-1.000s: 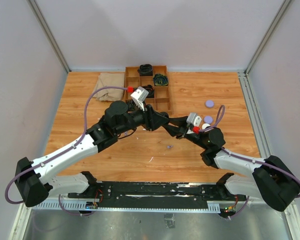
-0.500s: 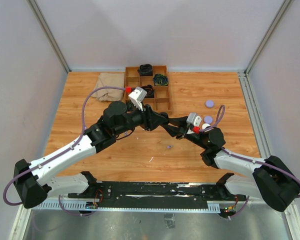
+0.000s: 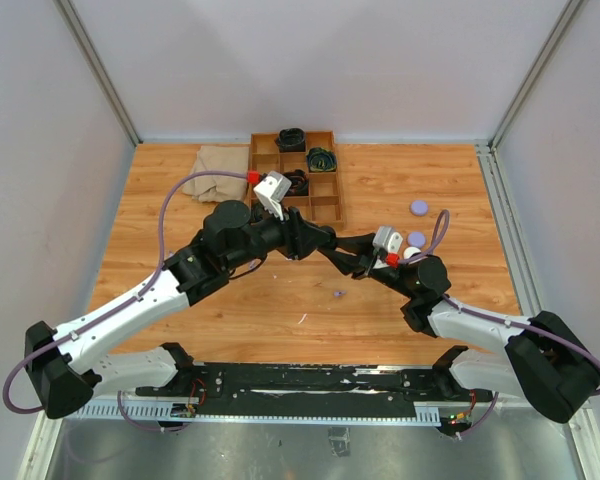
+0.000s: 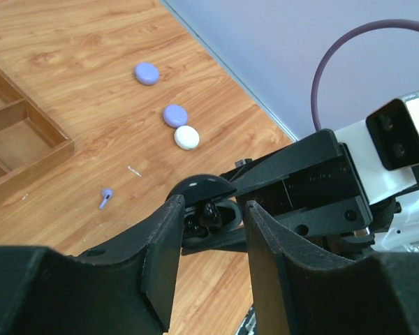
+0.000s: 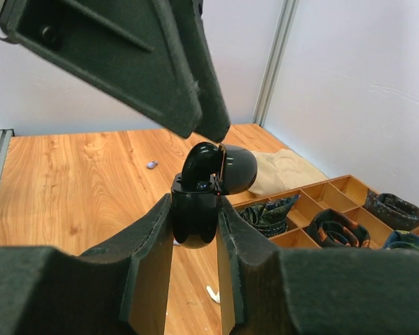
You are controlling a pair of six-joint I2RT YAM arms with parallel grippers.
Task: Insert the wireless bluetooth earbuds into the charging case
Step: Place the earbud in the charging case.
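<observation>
My right gripper (image 5: 194,209) is shut on a glossy black charging case (image 5: 195,216), held upright above the table with its lid (image 5: 237,167) flipped open. A black earbud (image 4: 209,213) stands in the case's well, under the lid. My left gripper (image 4: 214,227) hovers just over the case mouth, its jaws apart and nothing pinched between them; its fingers (image 5: 160,70) hang above the case in the right wrist view. The two grippers meet at mid-table (image 3: 330,247). A lilac earbud (image 3: 338,294) (image 4: 106,197) lies loose on the wood.
Two lilac pucks (image 4: 146,72) (image 4: 174,115) and a white puck (image 4: 187,137) lie to the right. A wooden compartment tray (image 3: 322,213) with dark coiled items stands at the back, a beige cloth (image 3: 218,170) beside it. A small white piece (image 3: 302,319) lies near the front.
The left arm's wrist has drifted slightly back and to the left. The right gripper holds the case in the same place.
</observation>
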